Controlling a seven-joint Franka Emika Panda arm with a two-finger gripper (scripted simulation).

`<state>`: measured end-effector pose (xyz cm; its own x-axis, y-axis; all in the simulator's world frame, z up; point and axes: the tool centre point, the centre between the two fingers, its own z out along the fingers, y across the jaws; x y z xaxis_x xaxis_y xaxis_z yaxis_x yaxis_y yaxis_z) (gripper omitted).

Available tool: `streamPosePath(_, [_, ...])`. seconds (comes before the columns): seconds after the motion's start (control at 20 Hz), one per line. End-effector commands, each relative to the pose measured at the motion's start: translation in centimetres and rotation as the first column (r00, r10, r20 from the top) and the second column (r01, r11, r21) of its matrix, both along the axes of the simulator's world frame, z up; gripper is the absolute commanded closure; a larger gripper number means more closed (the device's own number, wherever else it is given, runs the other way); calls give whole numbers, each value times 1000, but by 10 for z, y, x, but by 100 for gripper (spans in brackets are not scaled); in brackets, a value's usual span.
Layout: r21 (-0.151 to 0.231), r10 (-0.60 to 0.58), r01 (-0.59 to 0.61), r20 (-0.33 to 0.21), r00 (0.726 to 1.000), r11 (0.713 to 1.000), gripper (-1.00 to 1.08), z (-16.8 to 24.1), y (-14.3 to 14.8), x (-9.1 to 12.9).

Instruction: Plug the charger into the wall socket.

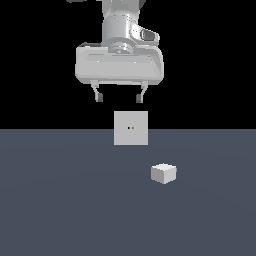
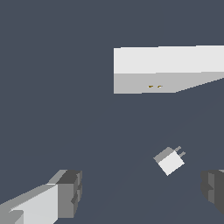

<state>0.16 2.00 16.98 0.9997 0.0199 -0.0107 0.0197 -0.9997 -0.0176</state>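
Observation:
The charger [image 1: 164, 173] is a small white-grey cube lying on the dark floor, toward the exterior view's right of the socket and nearer the camera. In the wrist view the charger [image 2: 169, 160] shows two short prongs on one side. The wall socket [image 1: 131, 128] is an upright light-grey square plate with two tiny orange holes at its centre; the wall socket [image 2: 166, 70] also shows in the wrist view. My gripper [image 1: 120, 98] hangs open high above the floor, over the socket, holding nothing. Both of the fingers [image 2: 65, 192] frame the wrist view.
A flat dark grey-blue floor [image 1: 60, 200] spreads under everything, with a black background behind it. Nothing else stands on it.

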Motion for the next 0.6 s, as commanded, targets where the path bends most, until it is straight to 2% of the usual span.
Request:
streamPosePath(0.0, [0,0,0,0,1000,1000,-92,0,0,0])
streamPosePath(0.55, [-16,-75,76,37,996,997,-92,-9,-8,-3])
